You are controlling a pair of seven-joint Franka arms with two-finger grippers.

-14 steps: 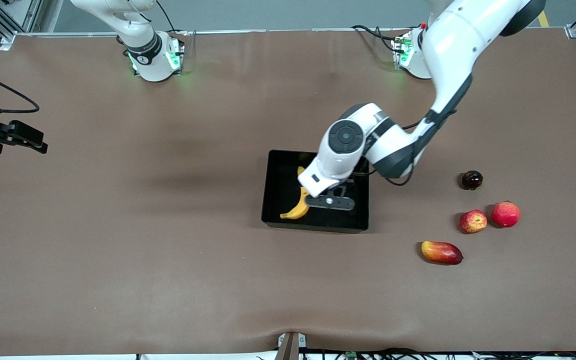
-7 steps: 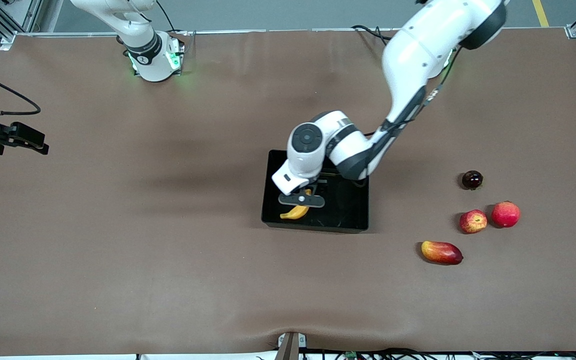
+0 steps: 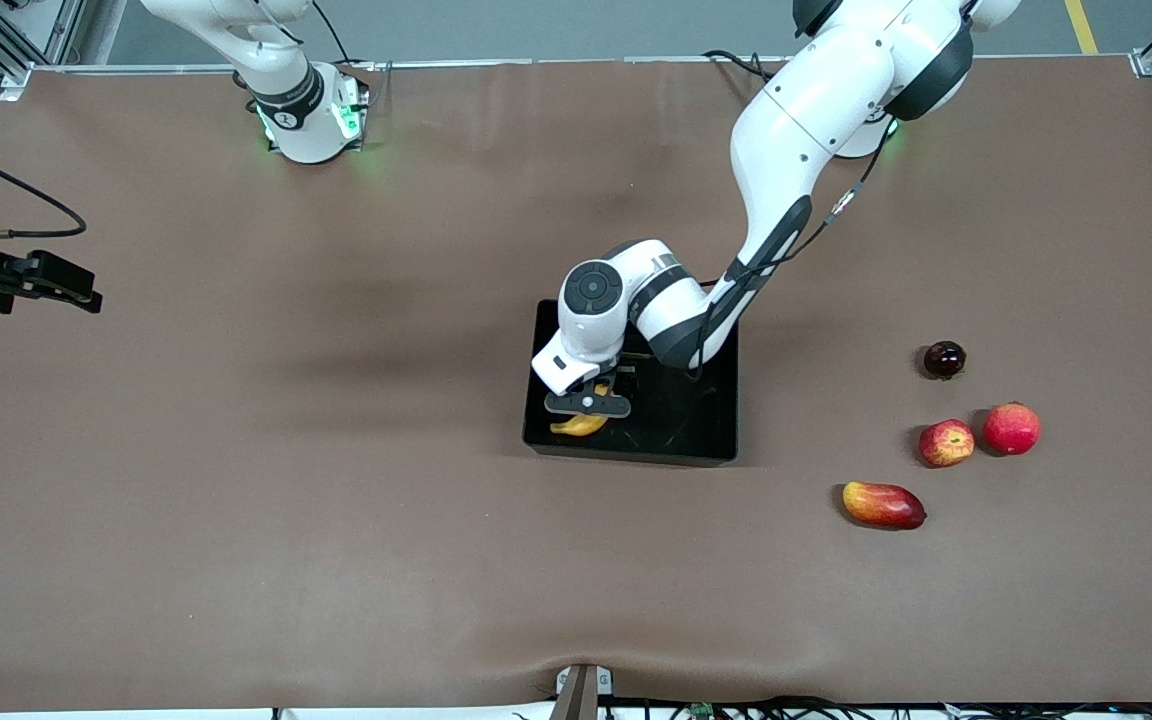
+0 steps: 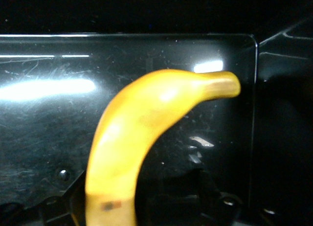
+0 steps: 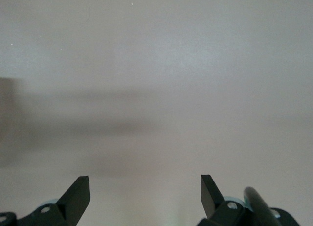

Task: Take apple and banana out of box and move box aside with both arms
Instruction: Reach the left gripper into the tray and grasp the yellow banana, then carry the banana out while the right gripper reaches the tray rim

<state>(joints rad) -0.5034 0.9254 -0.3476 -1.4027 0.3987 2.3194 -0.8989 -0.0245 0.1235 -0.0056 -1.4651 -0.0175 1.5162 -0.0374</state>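
Observation:
The black tray [image 3: 698,425] sits mid-table. The yellow banana [image 3: 579,426] lies in it at the end toward the right arm, and it fills the left wrist view [image 4: 132,133] on the glossy tray floor [image 4: 44,123]. My left gripper [image 3: 588,404] is low over the banana's middle, fingers open astride it, and hides most of it from the front. The red apple with yellow streaks [image 3: 946,443] rests on the table toward the left arm's end. My right gripper [image 3: 71,290] waits open and empty over bare table at the right arm's end; it also shows in the right wrist view [image 5: 144,179].
Beside the apple lie a pinkish-red round fruit [image 3: 1011,428], a red-yellow mango [image 3: 883,505] nearer the front camera, and a small dark round fruit [image 3: 944,359] farther from it. The brown mat covers the table.
My left arm has swung across the tray toward the right arm's end and come down over the banana. The banana has shifted slightly toward the right arm; the tray and other fruits have not moved. The right arm has barely moved.

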